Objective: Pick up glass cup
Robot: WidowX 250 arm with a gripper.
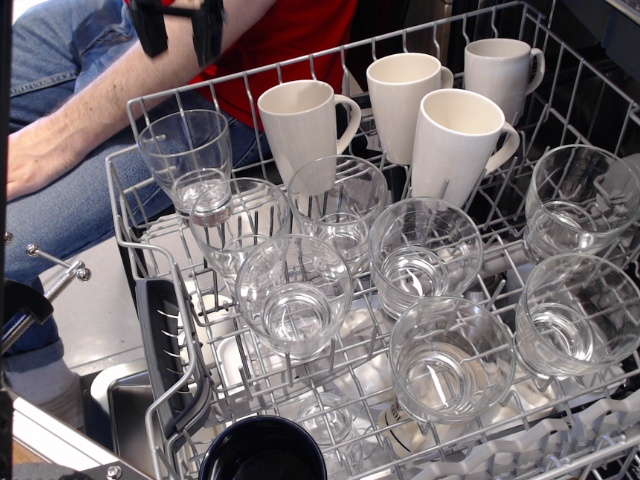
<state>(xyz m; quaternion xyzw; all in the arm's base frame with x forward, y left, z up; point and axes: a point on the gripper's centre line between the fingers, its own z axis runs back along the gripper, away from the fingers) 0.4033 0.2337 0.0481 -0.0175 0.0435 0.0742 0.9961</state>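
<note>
The pincer (180,28) hangs open right above the slim glass cup (190,162) at the rack's (150,400) far-left corner, probably lining up its grab.

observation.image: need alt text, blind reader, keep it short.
Open gripper hangs above the slim glass cup at the far-left corner of a dishwasher rack. The rack also holds rounder glasses and four white mugs; a seated person is behind it.

Clear cup (190,160), white mugs (300,125), grey wire rack (150,300), black claw (180,28), red shirt (290,40), blue jeans (60,45).
</note>
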